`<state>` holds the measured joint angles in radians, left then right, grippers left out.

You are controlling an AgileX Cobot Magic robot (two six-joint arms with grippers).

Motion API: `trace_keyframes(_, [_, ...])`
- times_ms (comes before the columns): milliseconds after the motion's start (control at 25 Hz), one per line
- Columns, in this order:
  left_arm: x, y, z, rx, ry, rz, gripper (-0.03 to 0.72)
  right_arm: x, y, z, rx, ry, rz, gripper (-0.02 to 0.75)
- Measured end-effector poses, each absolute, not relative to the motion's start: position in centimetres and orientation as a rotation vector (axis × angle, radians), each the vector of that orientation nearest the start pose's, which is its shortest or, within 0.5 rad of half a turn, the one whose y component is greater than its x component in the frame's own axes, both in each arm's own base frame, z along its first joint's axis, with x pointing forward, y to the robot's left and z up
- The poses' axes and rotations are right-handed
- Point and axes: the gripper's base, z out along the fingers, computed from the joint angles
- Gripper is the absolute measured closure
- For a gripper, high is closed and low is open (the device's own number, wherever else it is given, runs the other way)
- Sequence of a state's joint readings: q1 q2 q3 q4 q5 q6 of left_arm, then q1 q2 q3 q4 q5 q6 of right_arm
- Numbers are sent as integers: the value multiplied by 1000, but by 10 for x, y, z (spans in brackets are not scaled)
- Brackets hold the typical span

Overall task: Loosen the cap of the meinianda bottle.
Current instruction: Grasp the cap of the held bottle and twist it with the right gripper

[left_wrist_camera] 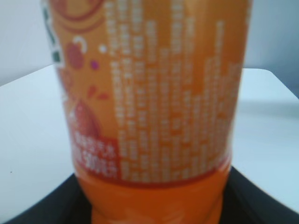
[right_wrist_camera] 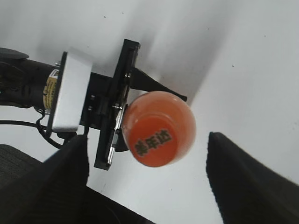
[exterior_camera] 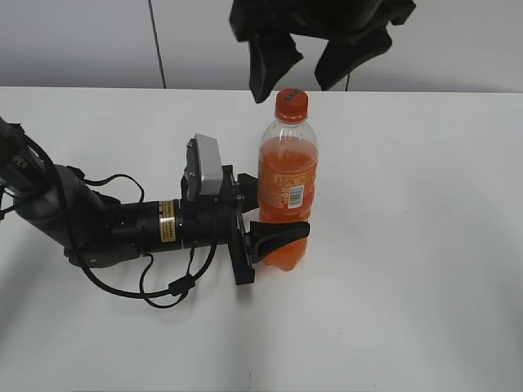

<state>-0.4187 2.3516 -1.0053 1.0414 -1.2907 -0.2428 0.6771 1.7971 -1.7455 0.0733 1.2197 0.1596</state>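
Note:
The meinianda bottle [exterior_camera: 288, 192] stands upright on the white table, full of orange liquid, with an orange label and a white barcode patch. Its orange cap [exterior_camera: 292, 101] sits on top; in the right wrist view the cap [right_wrist_camera: 153, 144] shows dark characters. My left gripper [exterior_camera: 278, 237] lies low on the table and is shut on the bottle's lower body [left_wrist_camera: 154, 116]. My right gripper [exterior_camera: 298, 65] hangs open just above the cap, one finger on each side, not touching it [right_wrist_camera: 147, 161].
The left arm [exterior_camera: 90, 220] and its cables [exterior_camera: 167, 286] lie across the table's left half. A grey wall [exterior_camera: 82, 41] rises behind the table's back edge.

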Motion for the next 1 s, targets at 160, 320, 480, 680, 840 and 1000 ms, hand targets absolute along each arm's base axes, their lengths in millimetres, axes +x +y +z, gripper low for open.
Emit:
trace_keyframes(160, [311,-221,54,1178,1355,-1019,284,296,253,333,-734,2704,301,153])
trace_keyframes(320, [311,-221,54,1178,1355,-1019,284,297,253,331,-737,2704,281,153])
trace_keyframes(480, [311,-221,54,1177,1355,-1018,284,298,252,330,-740,2701,264,153])
trace_keyframes(680, [311,-221,54,1176,1355,-1018,284,298,251,324,-751,2717,237,153])
trace_keyframes(840, [311,-221,54,1176,1355,-1018,284,298,250,324,-759,2713,222,153])
trace_keyframes(1000, [311,-221,54,1176,1355,-1018,284,299,250,324,-762,2711,216,153])
